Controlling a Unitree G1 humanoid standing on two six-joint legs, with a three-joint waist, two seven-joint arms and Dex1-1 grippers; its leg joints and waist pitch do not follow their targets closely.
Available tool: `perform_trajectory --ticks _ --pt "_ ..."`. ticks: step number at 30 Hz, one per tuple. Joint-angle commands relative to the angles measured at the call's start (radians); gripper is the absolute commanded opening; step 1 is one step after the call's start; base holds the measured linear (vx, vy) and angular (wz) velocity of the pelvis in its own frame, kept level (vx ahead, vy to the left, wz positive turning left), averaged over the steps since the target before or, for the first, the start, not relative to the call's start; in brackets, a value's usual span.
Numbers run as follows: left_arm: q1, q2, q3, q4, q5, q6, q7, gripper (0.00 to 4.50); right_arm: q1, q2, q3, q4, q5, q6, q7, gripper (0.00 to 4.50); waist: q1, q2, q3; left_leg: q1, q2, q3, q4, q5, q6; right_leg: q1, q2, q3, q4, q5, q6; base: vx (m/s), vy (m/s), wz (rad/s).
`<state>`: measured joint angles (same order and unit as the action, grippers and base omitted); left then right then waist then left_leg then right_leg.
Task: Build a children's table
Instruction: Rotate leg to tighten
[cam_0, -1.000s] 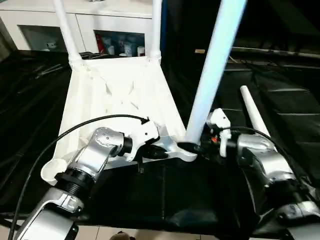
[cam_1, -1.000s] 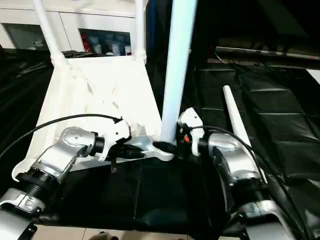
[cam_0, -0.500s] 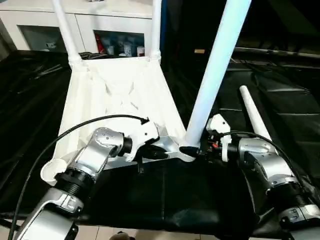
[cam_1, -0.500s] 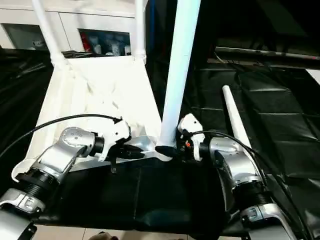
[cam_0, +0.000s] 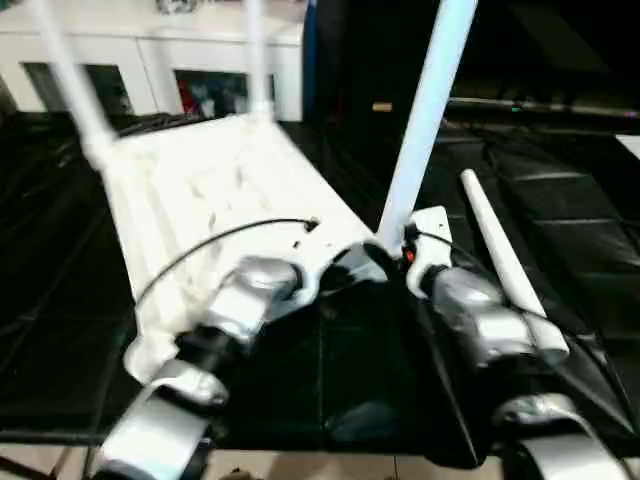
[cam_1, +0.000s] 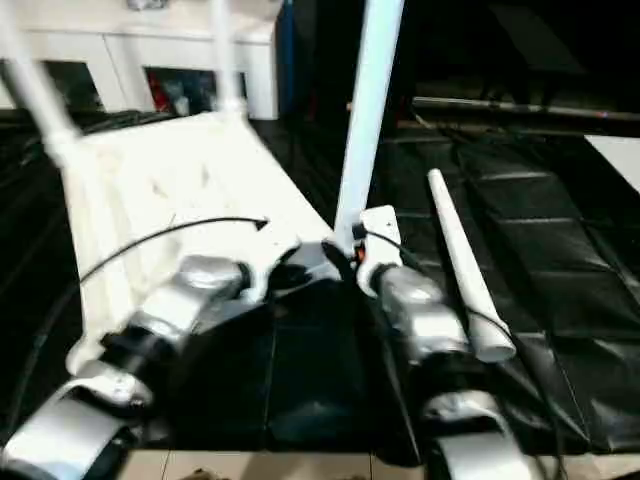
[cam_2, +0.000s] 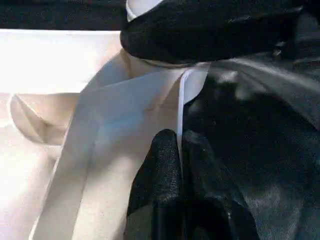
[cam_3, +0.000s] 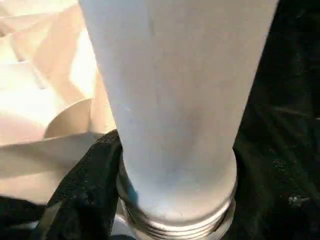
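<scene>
Tabletop (cam_0: 210, 200) lies upside down on the black cloth-covered work table (cam_0: 570, 190), ribbed underside up, reaching away from both claws toward the white cabinet (cam_0: 200, 60) at the back. The left claw (cam_2: 181, 150) is pinched shut on the thin near edge of the tabletop, its two black fingertips (cam_2: 162, 155) pressed together with the white rim caught between them. Just beyond it, at the near corner, the right claw (cam_0: 385, 258) closes round the foot of an upright leg (cam_0: 425, 110); in the right wrist view one black finger (cam_3: 87, 190) wraps the side of the leg (cam_3: 175, 100) just above its threaded collar, so the claw stands partly open, gripping the tube. That leg rises from the corner socket, leaning slightly away from the left claw. Two more legs stand at the far corners, well beyond both claws: one (cam_0: 70, 80) on the left claw's side and one (cam_0: 257, 60) nearer the middle. A fourth leg (cam_0: 500, 260) lies flat on the cloth just outside the right forearm (cam_0: 480, 320), running away from the robot, its near end beside that arm. A black cable (cam_0: 220, 245) arches over the left forearm (cam_0: 245, 300) toward the left claw.
</scene>
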<state>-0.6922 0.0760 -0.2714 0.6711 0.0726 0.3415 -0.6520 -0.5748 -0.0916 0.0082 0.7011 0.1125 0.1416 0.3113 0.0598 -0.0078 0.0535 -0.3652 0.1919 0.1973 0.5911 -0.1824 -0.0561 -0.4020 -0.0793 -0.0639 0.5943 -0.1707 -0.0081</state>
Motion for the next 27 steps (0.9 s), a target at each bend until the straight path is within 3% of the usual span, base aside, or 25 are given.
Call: perform_trajectory --ticks 1,3,4,9,10,16,17,21,27 --pt "-0.020 -0.013 0.025 0.013 -0.004 -0.010 0.045 0.00 0.012 0.016 0.034 0.064 -0.020 0.002 0.022 2.71 0.000 -0.009 -0.062 0.014 0.032 -0.024 -0.073 -0.272 0.013 0.034 -0.069 0.038 -0.095 -0.426 -0.138 0.000 0.000 0.00" --pt "-0.026 -0.012 0.021 0.025 0.002 -0.020 0.040 0.00 0.005 0.021 0.026 0.066 -0.003 -0.008 0.053 2.71 0.000 -0.010 -0.063 0.011 0.033 -0.023 -0.073 -0.260 0.020 0.036 -0.067 0.039 -0.091 -0.394 -0.147 0.000 0.000 0.00" --pt "-0.026 -0.007 0.020 0.027 0.003 -0.025 0.033 0.00 0.003 0.021 0.015 0.062 0.012 -0.010 0.071 3.26 0.000 -0.011 -0.063 0.011 0.033 -0.022 -0.073 -0.259 0.023 0.036 -0.067 0.039 -0.090 -0.384 -0.151 0.000 0.000 0.00" --pt "-0.017 0.034 0.009 0.009 0.000 -0.054 -0.035 0.00 -0.001 -0.012 0.004 0.011 0.044 -0.020 0.159 3.75 0.003 -0.011 -0.064 0.008 0.034 -0.021 -0.072 -0.235 0.039 0.042 -0.068 0.040 -0.084 -0.337 -0.174 0.000 0.000 0.00" --pt "-0.008 0.056 -0.001 -0.006 -0.002 -0.054 -0.070 0.00 0.006 -0.044 0.019 -0.016 0.040 -0.030 0.214 3.83 0.003 -0.016 -0.065 0.007 0.035 -0.020 -0.071 -0.228 0.042 0.044 -0.069 0.040 -0.082 -0.328 -0.177 0.000 0.000 0.00" --pt "0.019 0.117 -0.026 -0.060 -0.021 -0.076 -0.200 0.00 0.046 -0.151 0.065 -0.114 0.043 -0.042 0.421 3.98 0.007 -0.010 -0.065 0.006 0.039 -0.020 -0.070 -0.200 0.052 0.045 -0.069 0.040 -0.076 -0.285 -0.195 0.000 0.000 0.00" --pt "0.030 0.147 -0.036 -0.079 -0.029 -0.087 -0.257 0.00 0.064 -0.198 0.081 -0.160 0.053 -0.034 0.518 3.98 0.008 -0.009 -0.067 0.007 0.039 -0.020 -0.069 -0.195 0.056 0.046 -0.067 0.040 -0.072 -0.256 -0.203 0.000 0.000 0.00" --pt "0.047 0.190 -0.058 -0.112 -0.039 -0.101 -0.350 0.00 0.076 -0.243 0.101 -0.197 0.066 -0.016 0.603 3.98 0.006 -0.007 -0.070 0.004 0.040 -0.019 -0.065 -0.157 0.080 0.050 -0.066 0.041 -0.058 -0.147 -0.243 0.000 0.000 0.00" --pt "0.083 0.238 -0.075 -0.206 -0.081 -0.092 -0.488 0.00 0.094 -0.289 0.157 -0.227 0.047 -0.017 0.707 3.98 0.015 -0.001 -0.067 0.013 0.046 -0.014 -0.066 -0.173 0.068 0.044 -0.065 0.043 -0.059 -0.166 -0.264 0.000 0.000 0.00"
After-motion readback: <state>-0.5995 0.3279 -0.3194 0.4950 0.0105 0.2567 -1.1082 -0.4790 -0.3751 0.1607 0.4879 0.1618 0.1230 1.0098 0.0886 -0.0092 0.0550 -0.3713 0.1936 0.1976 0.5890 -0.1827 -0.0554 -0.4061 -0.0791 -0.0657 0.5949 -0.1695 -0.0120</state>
